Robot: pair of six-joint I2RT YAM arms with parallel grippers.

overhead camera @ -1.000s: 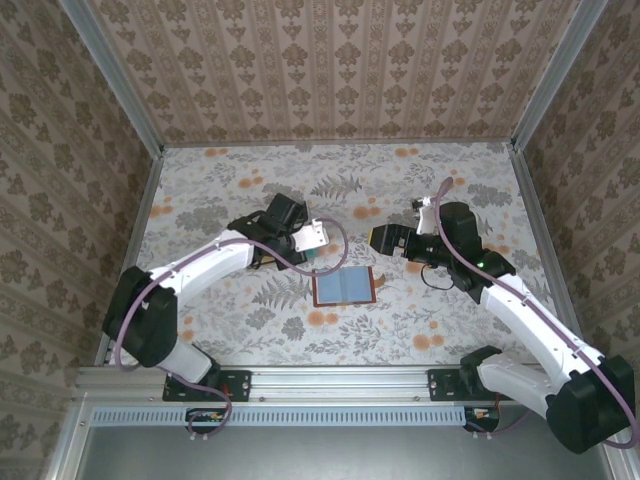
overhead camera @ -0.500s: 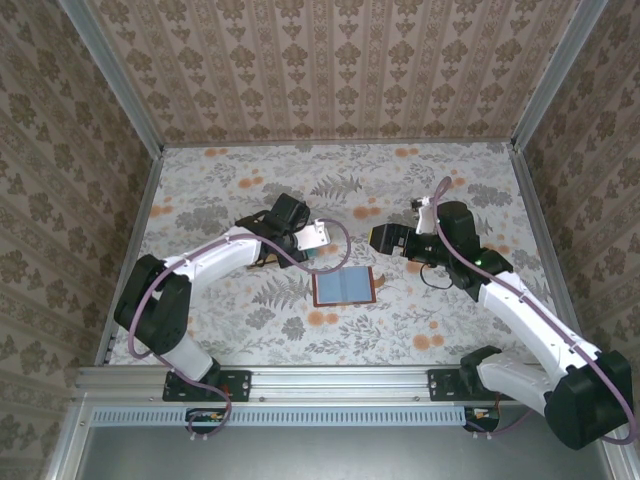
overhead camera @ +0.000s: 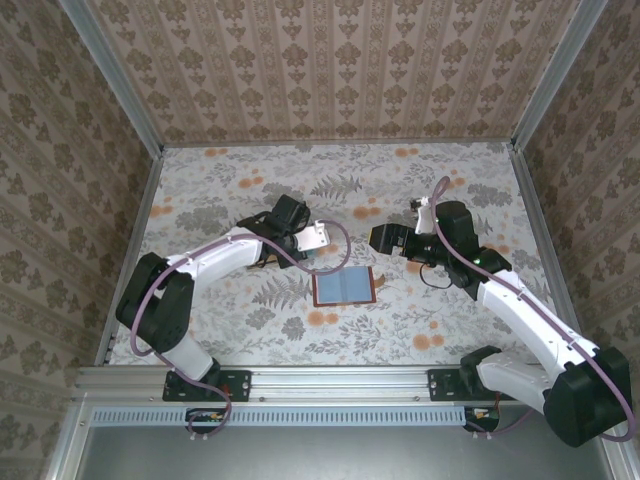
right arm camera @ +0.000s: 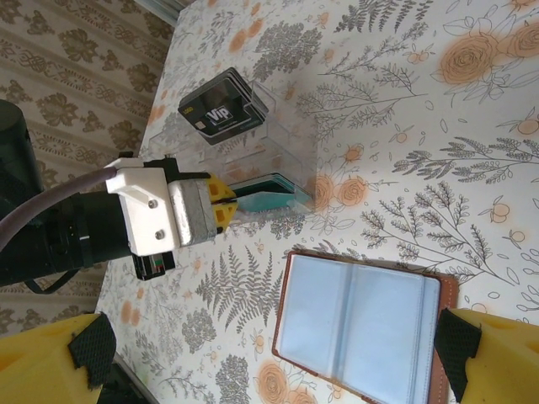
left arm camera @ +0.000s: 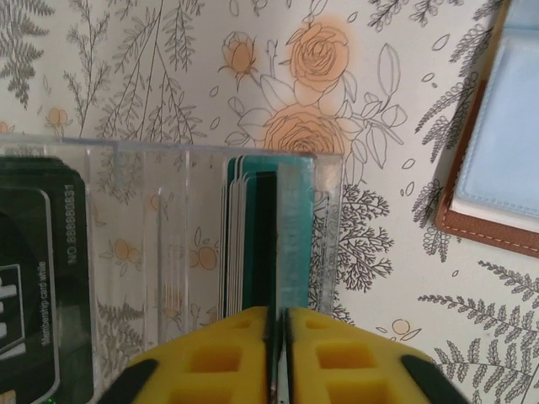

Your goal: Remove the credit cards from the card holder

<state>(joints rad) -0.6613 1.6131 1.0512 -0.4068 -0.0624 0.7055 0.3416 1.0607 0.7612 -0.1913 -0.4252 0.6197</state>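
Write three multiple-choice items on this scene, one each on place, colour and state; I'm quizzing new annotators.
1. Where does the card holder lie? A) flat on the table B) held in the air C) inside a box
2. What colour is its lining? A) red B) blue-grey C) green
3. The right gripper is: A) shut on a card B) shut empty C) open

1 A, it lies open on the floral surface; 2 B, the open pockets show blue-grey; 3 C, its fingers stand far apart.
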